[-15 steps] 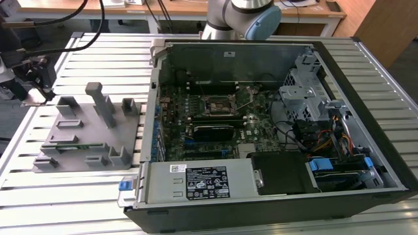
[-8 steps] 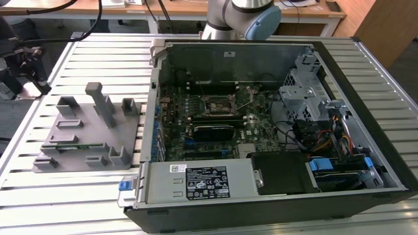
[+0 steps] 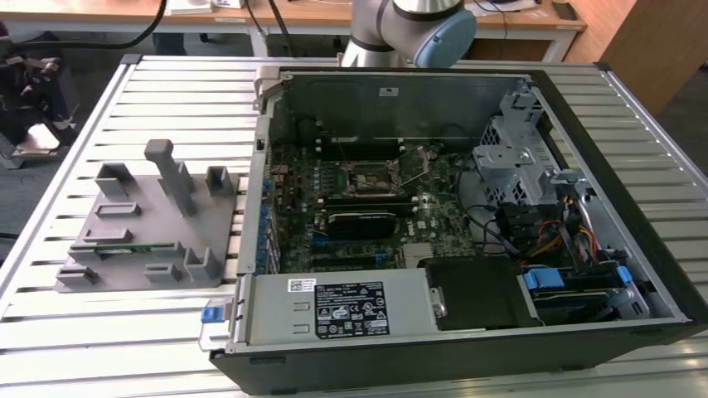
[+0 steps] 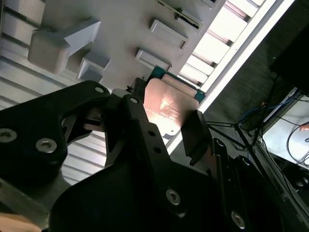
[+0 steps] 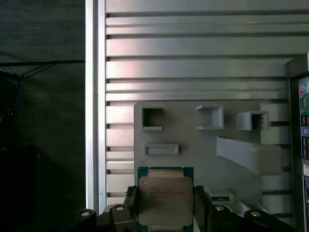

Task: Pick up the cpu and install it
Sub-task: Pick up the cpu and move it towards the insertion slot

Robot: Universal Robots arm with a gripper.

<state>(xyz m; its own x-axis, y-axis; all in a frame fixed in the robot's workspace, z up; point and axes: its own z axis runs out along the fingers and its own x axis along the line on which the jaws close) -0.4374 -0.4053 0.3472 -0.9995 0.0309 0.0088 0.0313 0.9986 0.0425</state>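
— What am I holding?
— In the first wrist view, your one chip [image 5: 165, 193] sits between the two fingers [image 5: 199, 208] of your one gripper [image 5: 165, 205], shut tight on its side edges, over the one grey holder [image 5: 193, 145].
— Is it tough?
— I think it's light, stiff and easy to break. Hold only the edges.

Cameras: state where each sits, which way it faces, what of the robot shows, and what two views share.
Exterior view: off the arm, looking down on slatted table, open computer case and grey fixture; the arm shows beyond the case.
First wrist view: on the wrist, facing down past the gripper, shut on the cpu, onto the fixture.
Second wrist view: on the wrist, looking slantwise along the gripper.
Shared: both wrist views show gripper, cpu and fixture.
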